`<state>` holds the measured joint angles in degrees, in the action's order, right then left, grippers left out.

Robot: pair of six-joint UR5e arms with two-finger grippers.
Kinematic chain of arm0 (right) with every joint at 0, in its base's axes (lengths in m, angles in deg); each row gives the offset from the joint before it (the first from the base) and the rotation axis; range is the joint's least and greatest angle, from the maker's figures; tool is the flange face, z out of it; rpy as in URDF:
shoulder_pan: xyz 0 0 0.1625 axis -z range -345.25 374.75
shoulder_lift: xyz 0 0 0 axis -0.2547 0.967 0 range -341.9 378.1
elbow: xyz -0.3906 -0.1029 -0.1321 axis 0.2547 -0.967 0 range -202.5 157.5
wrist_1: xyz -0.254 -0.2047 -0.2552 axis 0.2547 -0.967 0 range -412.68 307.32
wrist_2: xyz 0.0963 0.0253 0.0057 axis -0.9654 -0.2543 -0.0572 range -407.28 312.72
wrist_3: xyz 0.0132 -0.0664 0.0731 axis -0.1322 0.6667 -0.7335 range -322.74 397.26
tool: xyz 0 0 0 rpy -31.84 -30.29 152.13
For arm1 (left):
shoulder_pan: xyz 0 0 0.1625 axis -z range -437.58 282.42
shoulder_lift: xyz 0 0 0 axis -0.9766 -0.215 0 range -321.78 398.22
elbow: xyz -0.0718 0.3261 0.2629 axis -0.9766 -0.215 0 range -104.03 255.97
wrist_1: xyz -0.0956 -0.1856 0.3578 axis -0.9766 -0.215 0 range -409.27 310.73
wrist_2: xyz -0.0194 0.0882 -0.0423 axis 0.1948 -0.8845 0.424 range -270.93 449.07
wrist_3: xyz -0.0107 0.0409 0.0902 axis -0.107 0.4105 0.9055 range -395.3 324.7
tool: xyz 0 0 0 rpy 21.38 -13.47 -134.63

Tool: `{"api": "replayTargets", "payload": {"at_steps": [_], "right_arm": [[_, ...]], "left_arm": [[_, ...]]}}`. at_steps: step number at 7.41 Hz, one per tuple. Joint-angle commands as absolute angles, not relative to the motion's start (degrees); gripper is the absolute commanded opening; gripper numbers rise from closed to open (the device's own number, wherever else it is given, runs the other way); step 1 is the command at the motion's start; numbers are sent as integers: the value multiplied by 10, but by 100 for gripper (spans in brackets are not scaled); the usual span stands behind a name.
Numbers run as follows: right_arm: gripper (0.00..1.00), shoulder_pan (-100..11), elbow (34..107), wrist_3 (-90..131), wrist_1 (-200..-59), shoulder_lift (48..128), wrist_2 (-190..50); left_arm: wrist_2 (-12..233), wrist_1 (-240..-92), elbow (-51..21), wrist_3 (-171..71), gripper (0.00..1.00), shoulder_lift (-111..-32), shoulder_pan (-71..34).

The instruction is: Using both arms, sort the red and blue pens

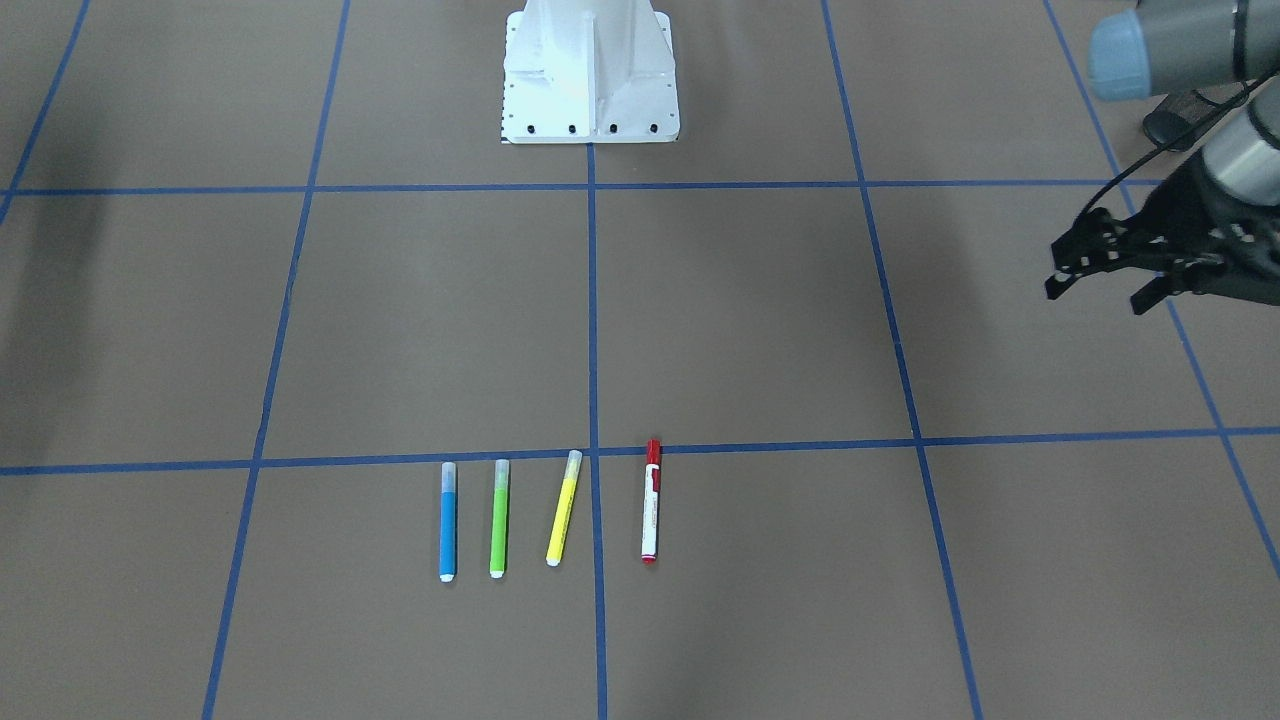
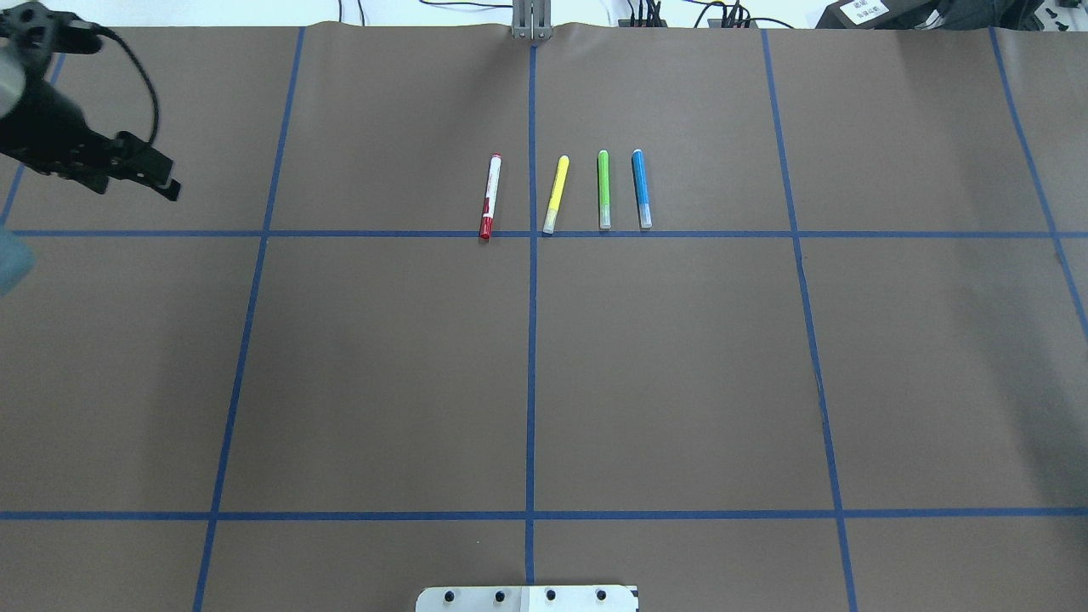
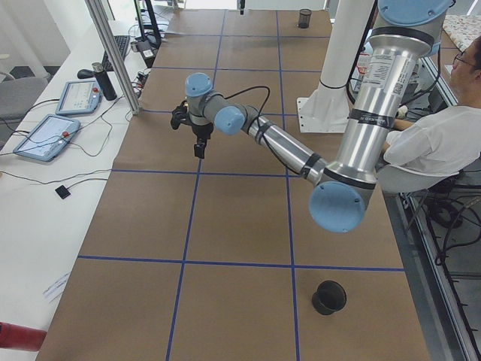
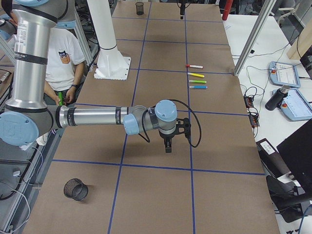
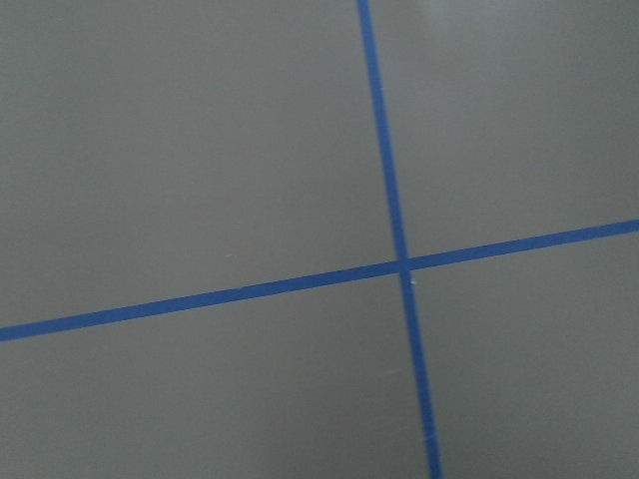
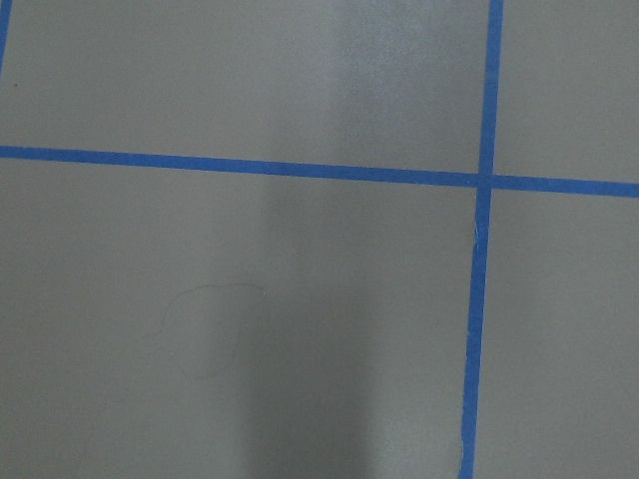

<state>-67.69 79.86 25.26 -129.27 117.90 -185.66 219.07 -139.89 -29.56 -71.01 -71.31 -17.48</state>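
jaws on your left gripper (image 1: 1096,292) stand spread and empty; the right gripper's do too. the white-barrelled red-capped marker (image 2: 490,197) ends the row nearer the left gripper, the blue-barrelled frosted-capped marker (image 2: 641,189) nearer the right, long axes running away from the white bolted pedestal (image 1: 590,70). wrist views show only tabletop (image 5: 200,150).

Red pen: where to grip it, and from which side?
Grip the red pen mid-length on its white barrel, coming straight down from above. It lies flat on the table, so only its top is free. Set the jaws across the barrel: the yellow pen lies beside it but apart, leaving room. The left tool, open, is on that pen's half.
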Motion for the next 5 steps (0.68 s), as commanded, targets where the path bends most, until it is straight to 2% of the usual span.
{"api": "replayTargets", "payload": {"at_steps": [1,3,5], "right_arm": [[100,-675,799,251,-1292,1179,-1855],[100,-675,799,251,-1290,1179,-1856],[100,-676,799,250,-1290,1179,-1860]], "left_arm": [[2118,-1354,-220,-740,99,-840,-263],[2115,-1410,-53,-796,99,-959,-297],[2115,-1551,77,-861,96,-1001,-313]]}}
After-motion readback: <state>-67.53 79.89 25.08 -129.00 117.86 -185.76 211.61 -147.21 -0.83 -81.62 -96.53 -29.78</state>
